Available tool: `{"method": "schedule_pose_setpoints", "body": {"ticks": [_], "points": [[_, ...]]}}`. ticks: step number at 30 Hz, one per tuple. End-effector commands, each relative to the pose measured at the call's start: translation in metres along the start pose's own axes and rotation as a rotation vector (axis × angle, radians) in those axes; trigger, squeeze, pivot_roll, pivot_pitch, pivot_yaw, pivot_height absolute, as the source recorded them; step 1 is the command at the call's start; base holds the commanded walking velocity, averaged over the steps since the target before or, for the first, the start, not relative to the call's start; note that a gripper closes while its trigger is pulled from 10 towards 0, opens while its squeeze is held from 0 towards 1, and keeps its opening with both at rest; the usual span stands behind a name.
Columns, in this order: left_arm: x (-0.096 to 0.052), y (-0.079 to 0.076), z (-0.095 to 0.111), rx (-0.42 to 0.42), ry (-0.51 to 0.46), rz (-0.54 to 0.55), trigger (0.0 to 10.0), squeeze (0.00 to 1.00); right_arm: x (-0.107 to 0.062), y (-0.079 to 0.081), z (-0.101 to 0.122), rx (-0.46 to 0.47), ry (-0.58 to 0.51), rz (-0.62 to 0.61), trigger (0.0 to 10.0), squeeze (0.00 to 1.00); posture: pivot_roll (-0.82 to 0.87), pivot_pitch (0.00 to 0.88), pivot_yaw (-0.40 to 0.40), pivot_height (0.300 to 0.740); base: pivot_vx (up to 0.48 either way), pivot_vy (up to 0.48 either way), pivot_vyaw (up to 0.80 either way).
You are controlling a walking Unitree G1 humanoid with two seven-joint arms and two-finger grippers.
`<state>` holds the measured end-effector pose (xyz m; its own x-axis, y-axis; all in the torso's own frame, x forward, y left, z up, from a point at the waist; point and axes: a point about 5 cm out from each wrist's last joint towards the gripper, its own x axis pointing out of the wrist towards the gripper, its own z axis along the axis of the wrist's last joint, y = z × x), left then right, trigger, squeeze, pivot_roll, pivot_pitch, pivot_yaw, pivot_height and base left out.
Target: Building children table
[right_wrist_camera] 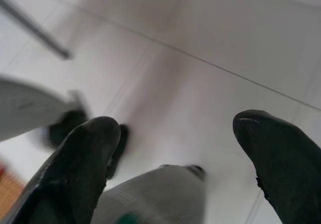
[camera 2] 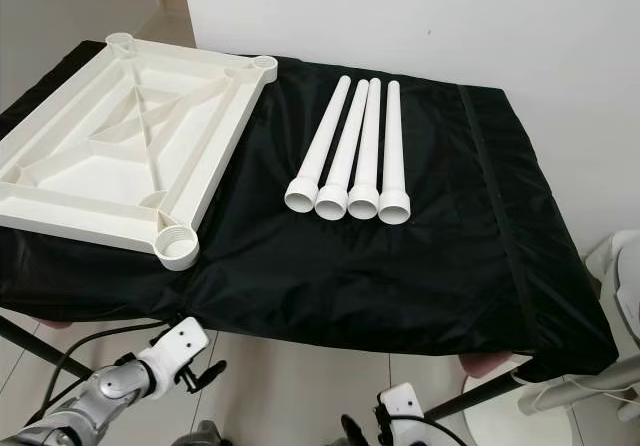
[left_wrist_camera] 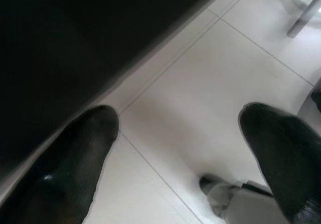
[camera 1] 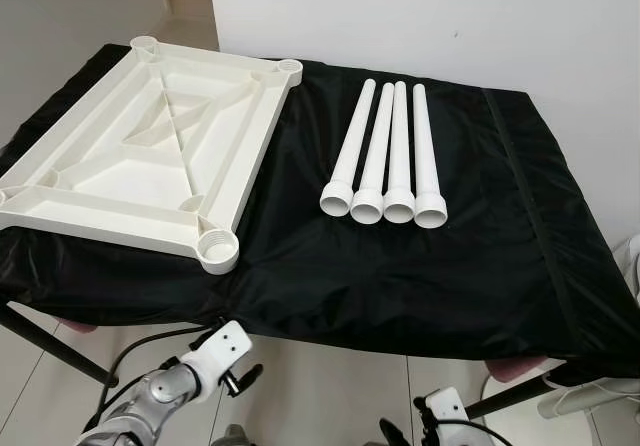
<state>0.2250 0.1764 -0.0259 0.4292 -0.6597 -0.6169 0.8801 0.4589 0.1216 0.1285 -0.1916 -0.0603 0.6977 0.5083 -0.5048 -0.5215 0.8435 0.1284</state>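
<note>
A white plastic tabletop (camera 1: 140, 156) lies upside down on the left part of a table draped in black cloth (camera 1: 480, 246). Round leg sockets sit at its corners, one (camera 1: 218, 249) nearest me. Several white tube legs (camera 1: 385, 156) lie side by side in the middle of the cloth, wide ends toward me. My left arm (camera 1: 160, 391) and right arm (camera 1: 445, 406) hang low, below the table's front edge. In the wrist views my left gripper (left_wrist_camera: 180, 133) and right gripper (right_wrist_camera: 178, 133) are both open over the tiled floor, holding nothing.
A white wall stands behind the table. Dark metal table legs (camera 1: 50, 346) slant down to the pale tiled floor. A white rounded object (camera 1: 600, 396) sits on the floor at the right. The right third of the cloth is bare.
</note>
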Motion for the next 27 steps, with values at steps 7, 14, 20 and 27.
{"method": "schedule_pose_setpoints", "body": {"ticks": [7, 14, 20, 27], "points": [[-0.017, -0.014, 0.01, 0.033, -0.052, -0.44, 10.0, 0.0, -0.019, 0.007, 0.019, -0.015, -0.051, 0.22, 10.0, 0.0, 0.06, 0.01, -0.052, 0.74, 0.0, 0.0, 0.0], [-0.033, -0.011, 0.05, -0.002, -0.225, -0.463, 10.0, 0.0, -0.035, 0.013, 0.061, 0.005, -0.189, 0.355, 10.0, 0.0, 0.06, 0.017, -0.055, 0.74, 0.0, 0.0, 0.0], [-0.045, 0.002, 0.097, -0.064, -0.416, -0.448, 10.0, 0.0, -0.046, 0.013, 0.114, 0.015, -0.374, 0.422, 10.0, 0.0, 0.06, 0.032, -0.05, 0.74, 0.0, 0.0, 0.0], [-0.062, 0.016, 0.139, -0.078, -0.565, -0.449, 10.0, 0.0, -0.057, 0.007, 0.171, -0.001, -0.572, 0.414, 10.0, 0.0, 0.06, 0.038, -0.048, 0.74, 0.0, 0.0, 0.0]]}}
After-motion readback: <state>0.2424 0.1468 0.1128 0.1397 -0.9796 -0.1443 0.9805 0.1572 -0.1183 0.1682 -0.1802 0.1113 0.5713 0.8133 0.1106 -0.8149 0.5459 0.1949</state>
